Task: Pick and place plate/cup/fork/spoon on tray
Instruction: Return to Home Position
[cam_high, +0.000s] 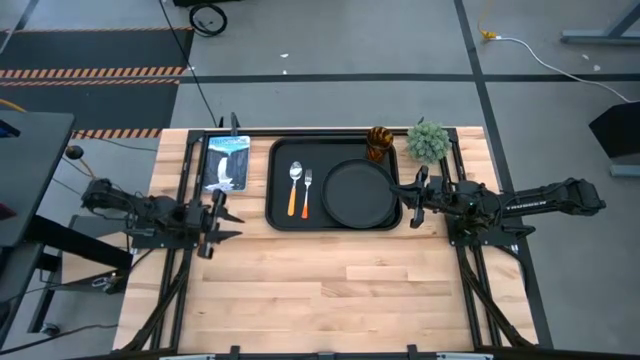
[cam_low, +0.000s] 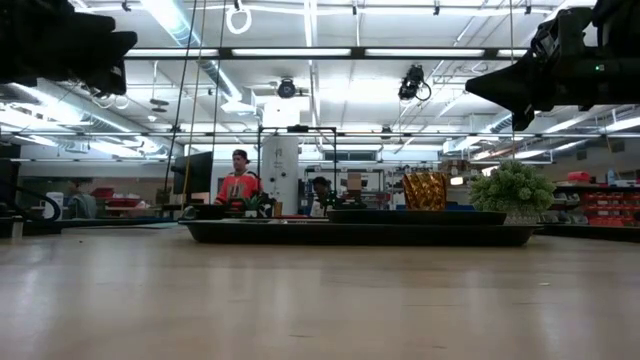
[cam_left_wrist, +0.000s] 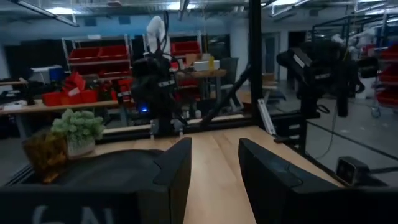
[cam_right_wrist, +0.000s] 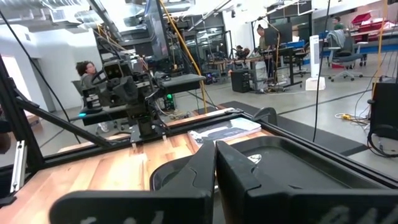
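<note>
Wooden table (cam_high: 330, 290): tray (cam_high: 280, 215) hides cutlery in low view (cup (cam_low: 425, 190) visible); left tool (cam_high: 222, 222) parted, right tool (cam_high: 411, 200) closed.

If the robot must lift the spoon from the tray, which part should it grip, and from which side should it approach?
Probably the yellow-orange handle of the spoon, from straight above. It lies flat on the tray, bowl towards the far edge, handle towards the near edge. The fork lies parallel close on its right, so the fingers should straddle the handle's near end. The left gripper is nearer.
</note>
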